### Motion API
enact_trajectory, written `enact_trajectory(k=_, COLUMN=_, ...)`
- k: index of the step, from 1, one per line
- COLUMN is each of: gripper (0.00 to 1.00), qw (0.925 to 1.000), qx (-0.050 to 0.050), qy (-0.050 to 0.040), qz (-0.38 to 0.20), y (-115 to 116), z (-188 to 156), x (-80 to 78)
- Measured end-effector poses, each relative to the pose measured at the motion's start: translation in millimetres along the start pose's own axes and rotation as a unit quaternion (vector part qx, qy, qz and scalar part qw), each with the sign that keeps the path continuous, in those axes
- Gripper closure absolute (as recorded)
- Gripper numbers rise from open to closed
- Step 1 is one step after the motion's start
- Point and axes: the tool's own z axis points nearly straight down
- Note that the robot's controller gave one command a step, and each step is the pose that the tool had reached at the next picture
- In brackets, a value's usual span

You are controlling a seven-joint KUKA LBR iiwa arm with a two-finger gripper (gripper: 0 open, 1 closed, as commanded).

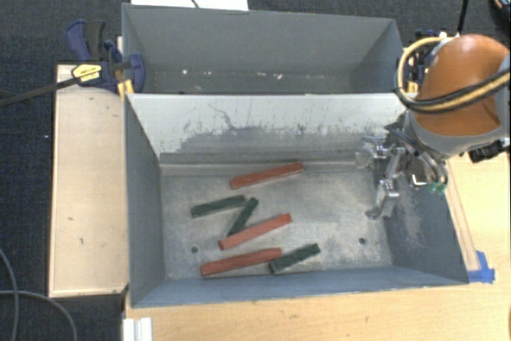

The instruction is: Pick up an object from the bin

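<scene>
My gripper (pixel 378 208) hangs low at the right side of the bin, just above the bare floor near the right wall. Nothing shows in it. The nearest loose things lie to its left. A red-brown flat stick (pixel 266 175) rests by the back wall. A second red-brown stick (pixel 255 231) lies slanted in the middle. A short dark green stick (pixel 294 257) sits near the front wall.
Further left lie two more dark green sticks (pixel 217 208) (pixel 243 216), touching in a V, and a third red-brown stick (pixel 239 262) along the front wall. The bin walls slope inward. The arm with its orange cover stands over the right rim.
</scene>
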Motion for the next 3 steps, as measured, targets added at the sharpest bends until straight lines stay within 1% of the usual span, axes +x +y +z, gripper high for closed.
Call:
enact_trajectory(k=1, gripper=0.00, qw=0.9841, qx=-0.001, qy=-0.0012, qz=-0.178, y=119, z=107, x=-5.4)
enact_trajectory(k=2, gripper=0.00, qw=0.9957, qx=-0.001, qy=-0.0034, qz=-0.093, y=180, z=108, x=-1.5)
enact_trajectory(k=3, gripper=1.00, qw=0.9956, qx=0.000, qy=-0.0034, qz=-0.093, y=177, z=108, x=-1.8)
